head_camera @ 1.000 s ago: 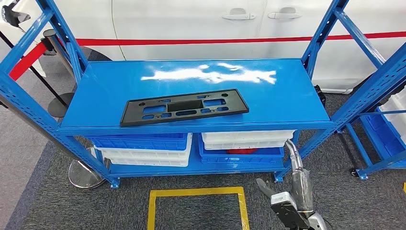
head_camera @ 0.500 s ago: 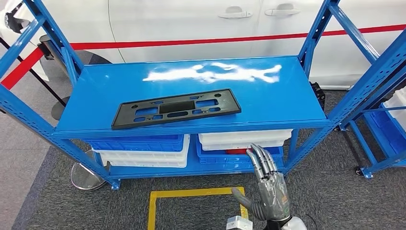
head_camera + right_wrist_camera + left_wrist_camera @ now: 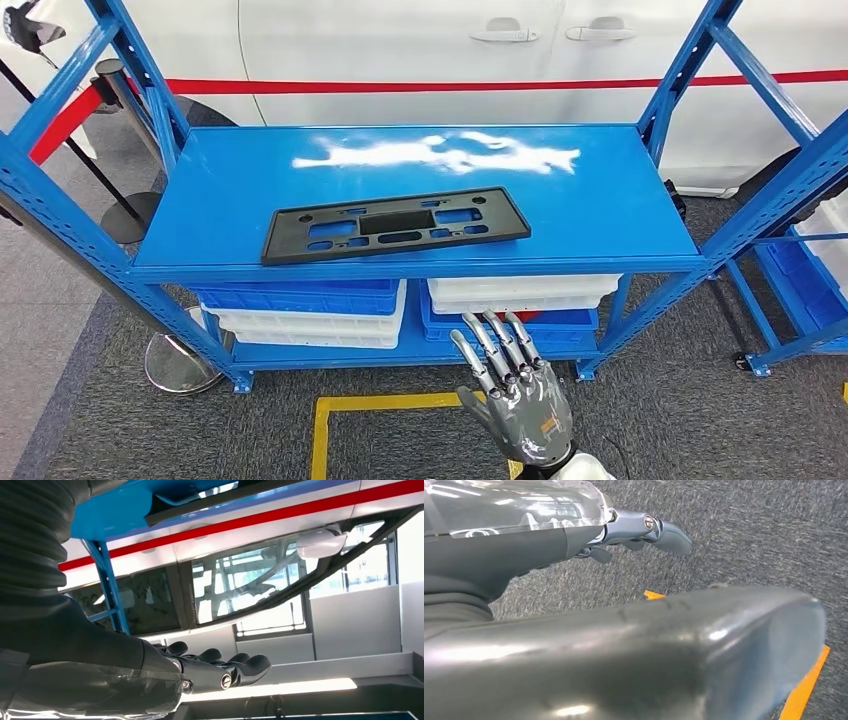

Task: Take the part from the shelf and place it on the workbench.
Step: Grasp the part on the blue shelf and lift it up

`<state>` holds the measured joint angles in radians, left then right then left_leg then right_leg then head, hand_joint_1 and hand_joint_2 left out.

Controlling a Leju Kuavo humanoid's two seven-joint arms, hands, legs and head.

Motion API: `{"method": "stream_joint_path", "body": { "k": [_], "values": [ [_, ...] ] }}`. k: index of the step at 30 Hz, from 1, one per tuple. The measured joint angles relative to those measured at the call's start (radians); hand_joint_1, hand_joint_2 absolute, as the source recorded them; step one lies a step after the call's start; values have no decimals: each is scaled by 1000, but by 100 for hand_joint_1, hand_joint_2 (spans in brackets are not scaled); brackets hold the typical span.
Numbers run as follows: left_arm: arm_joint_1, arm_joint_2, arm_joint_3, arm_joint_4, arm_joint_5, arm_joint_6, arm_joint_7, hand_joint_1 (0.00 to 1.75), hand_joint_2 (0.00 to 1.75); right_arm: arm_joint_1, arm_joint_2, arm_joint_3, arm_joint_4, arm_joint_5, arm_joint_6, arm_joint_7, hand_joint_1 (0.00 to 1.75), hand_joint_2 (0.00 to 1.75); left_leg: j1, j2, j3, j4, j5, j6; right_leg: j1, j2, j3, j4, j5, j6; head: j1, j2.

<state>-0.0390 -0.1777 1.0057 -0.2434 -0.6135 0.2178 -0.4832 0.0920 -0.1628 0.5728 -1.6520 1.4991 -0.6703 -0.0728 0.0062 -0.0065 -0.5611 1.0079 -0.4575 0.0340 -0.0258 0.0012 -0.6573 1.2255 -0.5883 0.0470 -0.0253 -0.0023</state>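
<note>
Part [image 3: 393, 224] on shelf [image 3: 600, 200], right hand [image 3: 515, 395] empty

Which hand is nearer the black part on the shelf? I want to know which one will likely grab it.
Right. The right hand is raised, fingers apart, below and in front of the black part. The left hand hangs down over the carpet, away from it.
</note>
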Motion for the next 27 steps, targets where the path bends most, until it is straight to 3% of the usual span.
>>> {"method": "stream_joint_path", "body": {
  "k": [1, 2, 3, 6, 8, 11, 13, 15, 16, 17, 18, 21, 23, 27],
  "values": [
    [0, -1, 2, 0, -3, -1, 0, 0, 0, -15, -7, 20, 12, 7, -1, 20, 0, 175, -3, 0, -1, 0, 0, 2, 2, 0, -28, 55, -17, 0, 0, 0],
    [0, -1, 4, 1, -5, -2, 0, 0, 0, -29, -13, 42, 23, 13, -2, 41, 0, 175, -7, 0, 0, 0, 0, 3, 3, 0, -39, 76, -14, -3, 0, 0],
    [0, -1, 6, 2, -6, -3, 0, 0, 0, -42, -19, 64, 33, 17, -3, 63, 0, 175, -10, -1, 1, 1, 0, 4, 5, 0, -32, 59, 8, -7, 0, 0],
    [-2, -3, 6, 3, -10, -10, -1, 0, 0, -89, -30, 136, 61, 27, -6, 139, 0, 175, -18, -3, 6, 2, -4, 2, 17, -1, 61, -139, 105, -33, 0, 0],
    [-3, -5, 7, 3, -13, -19, -1, 0, 0, -120, -33, 185, 80, 32, -10, 189, 0, 175, -20, -3, 4, 2, -9, -4, 25, -3, 90, -205, 116, -43, 0, 0],
    [-5, -4, 10, 3, -15, -35, -2, 0, 0, -159, -34, 257, 118, 37, -13, 257, 0, 175, -20, -1, 7, 5, -16, -19, 24, -2, 97, -217, 116, -52, 0, 0],
    [-6, -4, 12, 3, -16, -49, -3, 0, 0, -187, -32, 300, 156, 41, -14, 295, 0, 175, -18, 0, -15, 58, -45, -33, 16, -4, 108, -226, 118, -60, -4, 0],
    [-7, -3, 14, 3, -19, -65, -4, 0, 0, -212, -22, 335, 209, 46, -14, 323, 0, 175, -10, 0, -82, 186, -102, -47, 14, -7, 116, -228, 113, -65, -7, 0],
    [-6, -3, 15, 3, -21, -73, -4, 0, 0, -221, -14, 345, 238, 49, -14, 331, 0, 175, -6, 0, -119, 248, -122, -53, 14, -7, 119, -228, 109, -66, -7, 0],
    [-6, -2, 15, 3, -23, -81, -3, 0, 0, -226, -6, 351, 264, 51, -14, 336, 0, 175, -1, 0, -144, 284, -123, -58, 13, -7, 124, -227, 105, -65, -7, 0],
    [-5, -2, 16, 3, -25, -87, -3, 0, 0, -230, 1, 354, 283, 52, -14, 338, 0, 175, 3, 1, -151, 280, -103, -61, 12, -7, 130, -227, 100, -63, -7, 0],
    [-5, 0, 17, 4, -32, -103, -3, 0, 0, -244, 24, 356, 324, 55, -14, 334, 0, 175, 10, 2, -79, 101, 14, -66, 8, -5, 156, -224, 78, -51, -7, 0],
    [-6, 1, 20, 4, -38, -116, -1, 0, 0, -260, 47, 356, 366, 58, -15, 328, 0, 175, 6, 2, -44, 26, 33, -55, 10, -3, 163, -222, 67, -38, -7, 0],
    [-7, 5, 30, 4, -50, -144, 6, 0, 0, -295, 95, 350, 454, 67, -20, 307, 0, 175, 4, 0, -32, 10, 18, -22, 8, -2, 164, -215, 51, -15, -3, 0]
  ]
}}
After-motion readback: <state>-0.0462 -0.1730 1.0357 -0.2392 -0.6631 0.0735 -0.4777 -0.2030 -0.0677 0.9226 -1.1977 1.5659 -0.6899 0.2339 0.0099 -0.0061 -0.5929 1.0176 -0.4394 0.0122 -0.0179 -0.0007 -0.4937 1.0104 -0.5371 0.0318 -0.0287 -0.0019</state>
